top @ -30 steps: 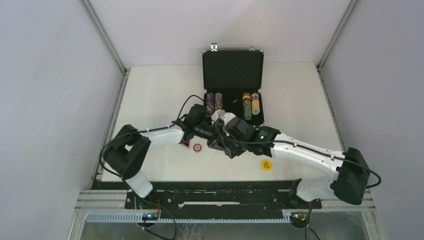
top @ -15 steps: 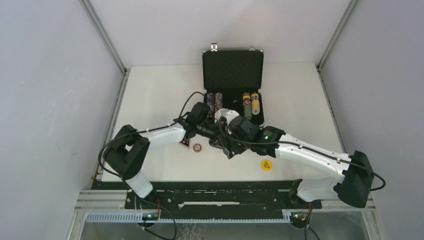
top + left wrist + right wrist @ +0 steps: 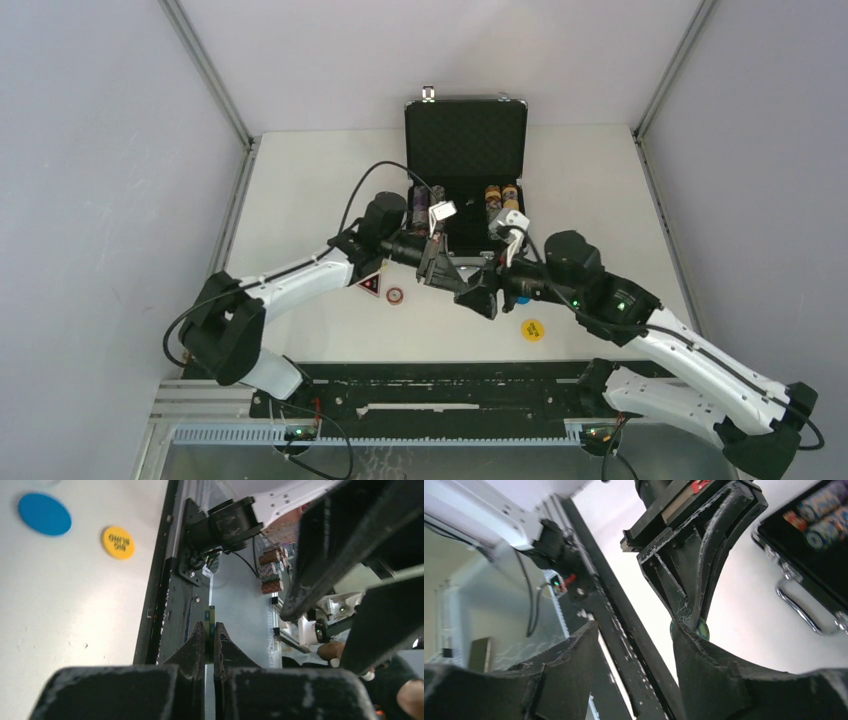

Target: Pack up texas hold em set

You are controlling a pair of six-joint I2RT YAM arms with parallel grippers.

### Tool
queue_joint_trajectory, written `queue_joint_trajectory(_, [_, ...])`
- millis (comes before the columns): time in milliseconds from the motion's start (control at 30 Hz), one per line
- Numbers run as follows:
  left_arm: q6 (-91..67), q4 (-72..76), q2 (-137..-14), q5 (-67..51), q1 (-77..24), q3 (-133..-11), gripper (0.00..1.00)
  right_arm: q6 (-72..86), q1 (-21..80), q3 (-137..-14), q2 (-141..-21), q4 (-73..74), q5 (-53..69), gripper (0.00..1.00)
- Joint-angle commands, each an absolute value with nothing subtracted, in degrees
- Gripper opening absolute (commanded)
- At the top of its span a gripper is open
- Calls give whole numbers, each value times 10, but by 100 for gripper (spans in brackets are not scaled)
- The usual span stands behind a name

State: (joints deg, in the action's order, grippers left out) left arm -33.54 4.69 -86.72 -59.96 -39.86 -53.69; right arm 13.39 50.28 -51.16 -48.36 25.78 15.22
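1. The briefcase (image 3: 465, 140) lies open at the far middle of the surface (image 3: 300, 200). Its long axis runs left to right, the lid stands upright at the back, and the handle (image 3: 798, 611) faces the arms.
2. Rows of chips (image 3: 493, 198) lie in its base, their long axes pointing away from the arms.
3. The left hand (image 3: 210, 626), just in front of the case, is clamped on a thin flat piece (image 3: 212, 611). The piece is seen edge-on and juts past the fingertips in line with them.
4. The right hand (image 3: 634, 627) faces it with its fingers apart, holding nothing.
5. A red triangular token (image 3: 370, 285) and a yellow token (image 3: 532, 328) lie flat nearer the arms.
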Motion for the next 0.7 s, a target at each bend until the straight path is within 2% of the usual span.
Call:
queue_joint_trajectory(0, [-274,113,-807,-665,-400,-545,0,180,446,-488,-464,140,313,62])
queue_joint_trajectory(433, [-260,164,-768,-728,-402,-560,0,189,380,-482,-473,113,380,58])
queue_joint_trajectory(600, [-263,165,-774,-728,-402,-575,0,182,371,-481,-480,117,393,47])
queue_joint_trajectory(667, [-265,165,-776,-730,-402,-583,0,181,369,-480,-480,116,400,45])
